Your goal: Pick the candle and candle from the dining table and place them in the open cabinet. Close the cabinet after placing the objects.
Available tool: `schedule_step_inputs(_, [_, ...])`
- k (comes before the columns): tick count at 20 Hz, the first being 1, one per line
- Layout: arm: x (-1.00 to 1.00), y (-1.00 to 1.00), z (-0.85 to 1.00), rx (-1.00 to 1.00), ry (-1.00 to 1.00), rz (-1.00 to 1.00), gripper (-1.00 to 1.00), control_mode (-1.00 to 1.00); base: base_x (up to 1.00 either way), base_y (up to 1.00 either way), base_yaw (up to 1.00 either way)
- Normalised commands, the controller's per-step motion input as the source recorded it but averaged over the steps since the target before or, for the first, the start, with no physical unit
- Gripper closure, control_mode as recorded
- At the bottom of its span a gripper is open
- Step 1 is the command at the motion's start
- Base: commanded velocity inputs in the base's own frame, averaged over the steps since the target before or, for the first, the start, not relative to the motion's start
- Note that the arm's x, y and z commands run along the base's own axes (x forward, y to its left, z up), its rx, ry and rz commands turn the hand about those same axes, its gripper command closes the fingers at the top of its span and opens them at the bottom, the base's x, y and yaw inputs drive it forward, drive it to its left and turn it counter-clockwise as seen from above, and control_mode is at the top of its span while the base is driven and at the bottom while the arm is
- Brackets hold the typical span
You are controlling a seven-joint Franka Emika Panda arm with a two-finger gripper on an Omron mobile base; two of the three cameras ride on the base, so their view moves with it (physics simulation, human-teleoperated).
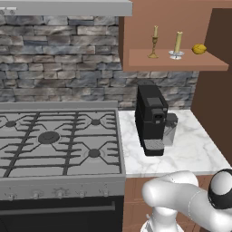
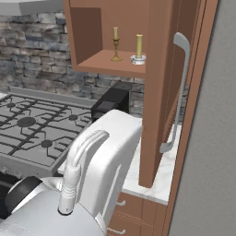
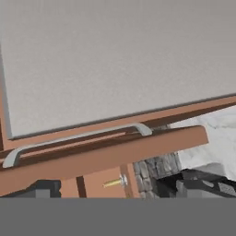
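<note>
Closing the cabinet door (image 2: 159,92) was all I had left: brass-stick candle (image 1: 154,45) and dish candle (image 1: 177,44) stood on the shelf (image 1: 149,62), upper right. Claw gaped wide, empty; next, push beside that silver handle (image 3: 73,138).

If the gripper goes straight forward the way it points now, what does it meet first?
Probably the open cabinet door or its silver handle, which lie across the middle of the hand view. The grey wall is behind; depth is unclear.
</note>
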Motion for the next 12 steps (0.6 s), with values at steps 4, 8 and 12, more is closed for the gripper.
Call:
schedule_step_inputs(4, [-0.01, -0.09, -0.05, 0.07, -0.01, -0.24, -1.0, -1.0, 0.0, 0.0, 0.0])
schedule_step_inputs(8, [0.0, -0.14, 0.0, 0.0, 0.0, -0.3, -1.0, -1.0, 0.0, 0.0, 0.0])
schedule_step_inputs(12, [0.06, -0.12, 0.0, 0.0, 0.04, -0.27, -1.0, -1.0, 0.0, 0.0, 0.0])
